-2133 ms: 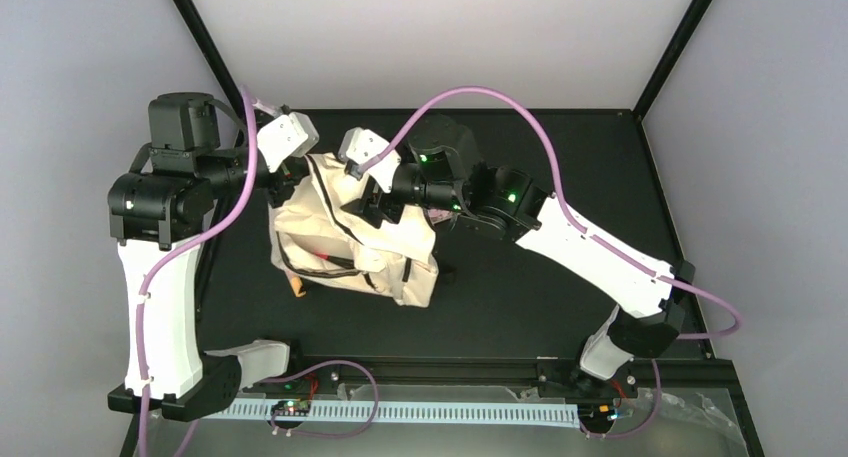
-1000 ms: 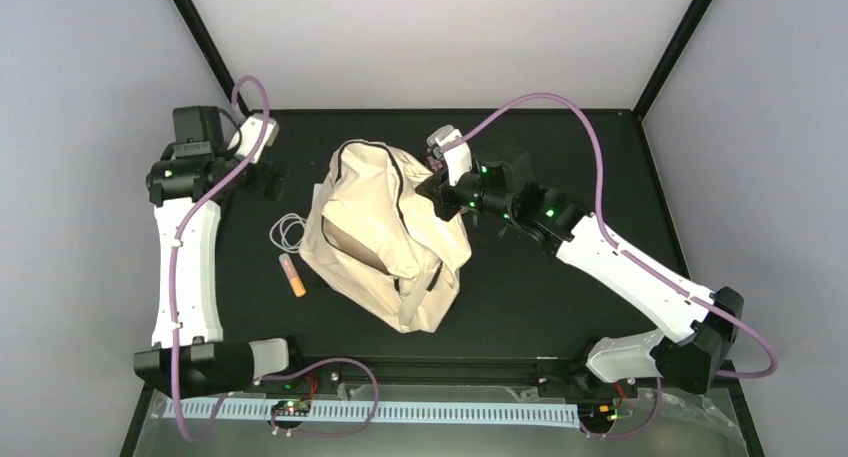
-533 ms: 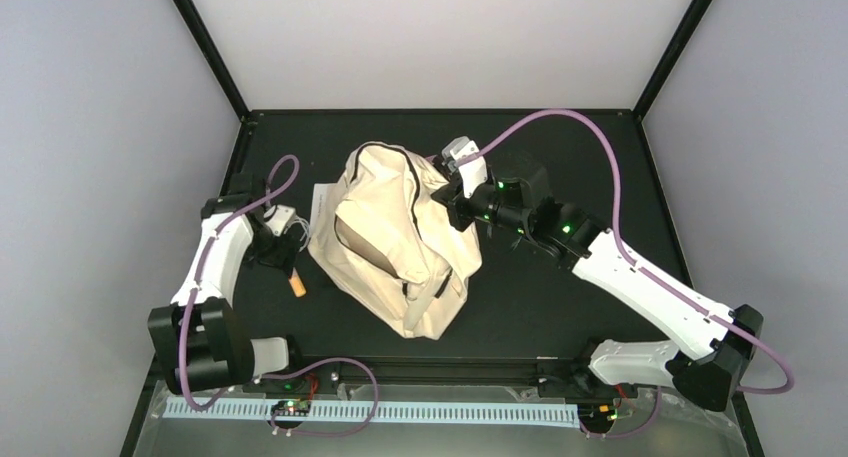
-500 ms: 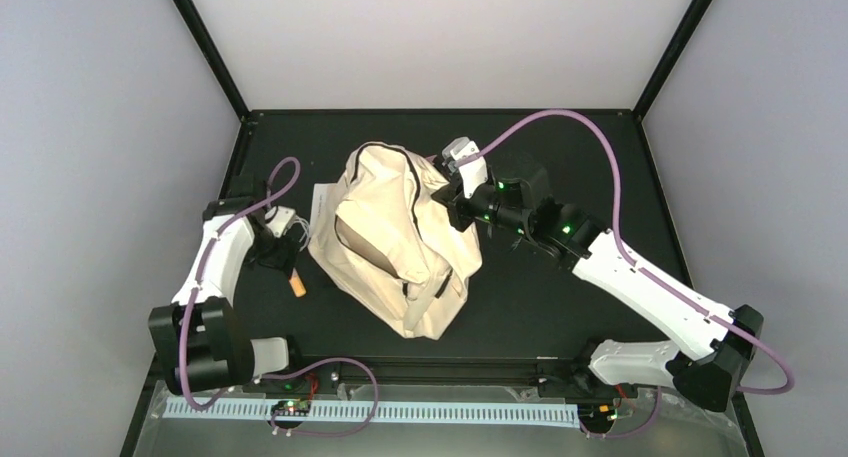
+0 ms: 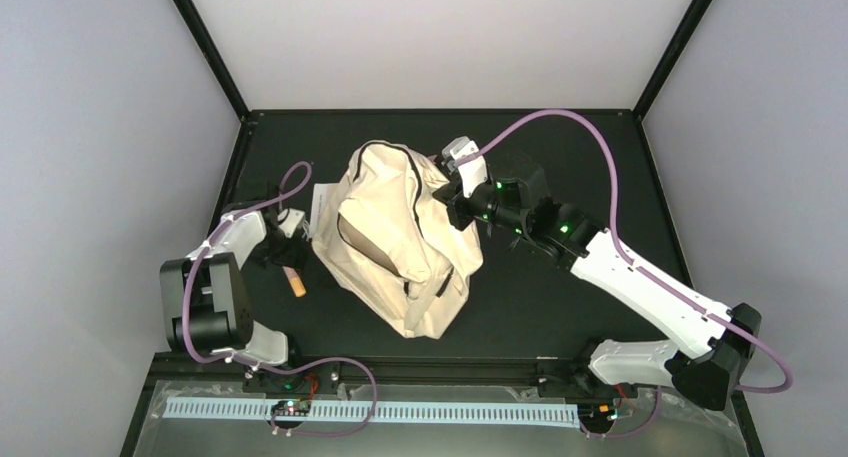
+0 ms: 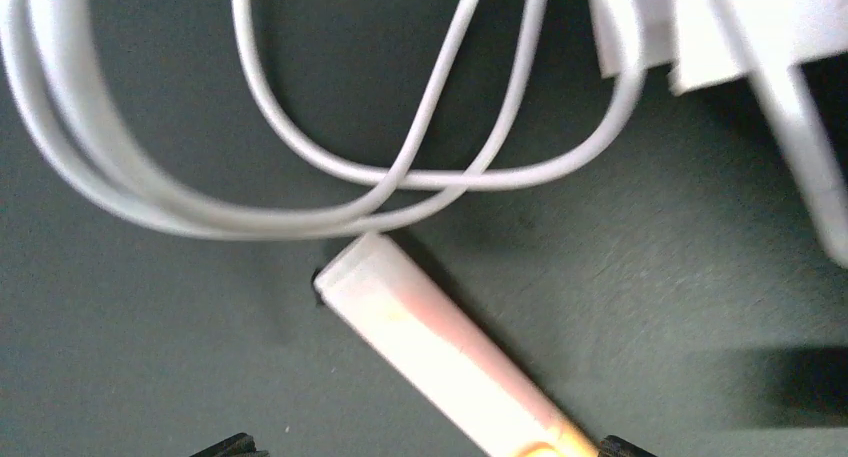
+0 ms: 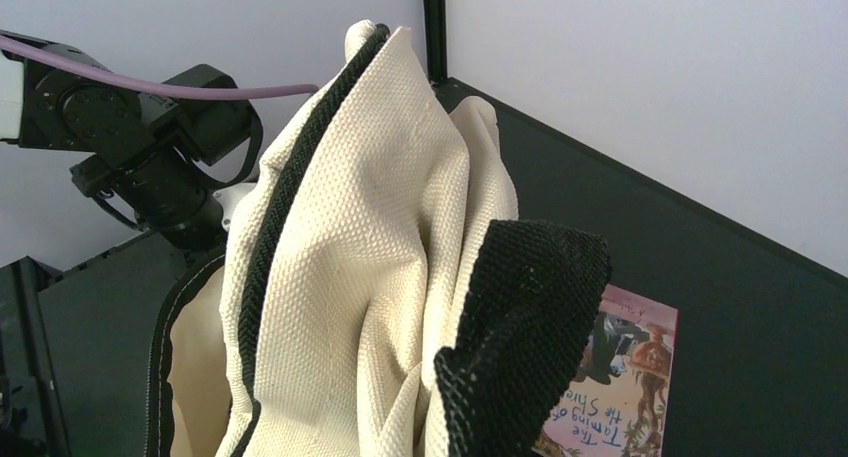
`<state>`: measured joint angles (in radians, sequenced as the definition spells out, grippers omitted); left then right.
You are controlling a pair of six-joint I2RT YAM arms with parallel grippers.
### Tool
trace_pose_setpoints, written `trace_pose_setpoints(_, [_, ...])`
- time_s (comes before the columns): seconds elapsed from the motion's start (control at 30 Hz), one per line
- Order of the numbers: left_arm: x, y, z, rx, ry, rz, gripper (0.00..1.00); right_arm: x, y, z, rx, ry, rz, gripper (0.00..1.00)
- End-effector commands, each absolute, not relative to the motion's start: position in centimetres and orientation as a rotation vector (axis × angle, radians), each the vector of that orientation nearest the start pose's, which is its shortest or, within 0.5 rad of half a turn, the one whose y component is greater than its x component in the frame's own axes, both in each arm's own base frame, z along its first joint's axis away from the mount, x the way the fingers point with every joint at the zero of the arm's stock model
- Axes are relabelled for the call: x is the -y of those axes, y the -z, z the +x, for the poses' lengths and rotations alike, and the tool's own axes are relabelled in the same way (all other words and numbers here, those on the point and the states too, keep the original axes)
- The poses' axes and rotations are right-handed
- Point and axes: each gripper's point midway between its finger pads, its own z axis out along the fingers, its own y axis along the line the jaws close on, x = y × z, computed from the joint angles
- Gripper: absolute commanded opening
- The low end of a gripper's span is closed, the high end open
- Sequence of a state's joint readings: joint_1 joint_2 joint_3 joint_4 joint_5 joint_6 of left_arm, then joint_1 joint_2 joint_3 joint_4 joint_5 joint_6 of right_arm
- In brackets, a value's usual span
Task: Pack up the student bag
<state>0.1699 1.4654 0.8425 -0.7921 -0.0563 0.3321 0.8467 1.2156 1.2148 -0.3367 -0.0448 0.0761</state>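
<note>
My right hand (image 5: 451, 193) pinches the bag (image 5: 385, 242) up in the middle, so my wide-open, empty left hand (image 6: 422, 444), left of it, should straddle the pen (image 6: 440, 362) squarely, avoiding the cable (image 6: 400, 177)

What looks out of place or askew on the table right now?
The cream fabric backpack slumps lopsided, its rim held up by the right gripper. A looped white cable and a pale orange marker lie loose on the black table left of it.
</note>
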Motion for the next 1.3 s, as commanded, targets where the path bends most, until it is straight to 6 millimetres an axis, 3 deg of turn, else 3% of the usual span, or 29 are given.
trace_pose_setpoints(0.0, [-3.9, -4.2, 27.9, -2.910, -0.076, 0.293, 0.90, -30.9, -35.2, 27.3, -1.773, -0.631, -0.725, 0.01])
trace_pose_setpoints(0.17, [-4.3, -1.5, 26.1, -3.052, -0.002, 0.300, 0.85, -31.0, -35.5, 27.8, -1.779, -0.607, -0.721, 0.01])
trace_pose_setpoints(0.3, [-6.8, 0.0, 25.5, -3.096, -0.151, 0.269, 0.71, -30.8, -35.9, 27.9, -1.769, -0.596, -0.717, 0.01])
trace_pose_setpoints(0.4, [-7.4, 0.8, 25.1, -3.104, -0.201, 0.301, 0.59, -30.6, -36.1, 27.9, -1.763, -0.584, -0.715, 0.01])
trace_pose_setpoints(0.7, [-6.6, -1.3, 25.8, -3.007, -0.126, 0.329, 0.05, -30.0, -36.3, 27.8, -1.758, -0.561, -0.707, 0.01])
trace_pose_setpoints(0.87, [-7.0, -2.4, 25.2, -3.012, -0.119, 0.285, 0.02, -30.0, -36.6, 27.2, -1.743, -0.586, -0.725, 0.01])
trace_pose_setpoints(0.97, [-7.9, -4.8, 25.9, -2.936, -0.170, 0.235, 0.02, -30.5, -36.7, 26.6, -1.722, -0.610, -0.776, 0.01])
trace_pose_setpoints(1.1, [-9.5, -10.0, 28.2, -2.742, -0.245, 0.087, 0.01, -31.5, -36.7, 25.2, -1.676, -0.669, -0.880, 0.01])
trace_pose_setpoints(1.2, [-9.2, -15.6, 30.7, -2.569, -0.194, 0.000, 0.02, -32.1, -36.9, 24.5, -1.645, -0.707, -0.934, 0.01])
trace_pose_setpoints(1.27, [-7.8, -19.7, 32.1, -2.464, -0.089, 0.013, 0.01, -32.4, -36.7, 24.1, -1.631, -0.719, -0.965, 0.01])
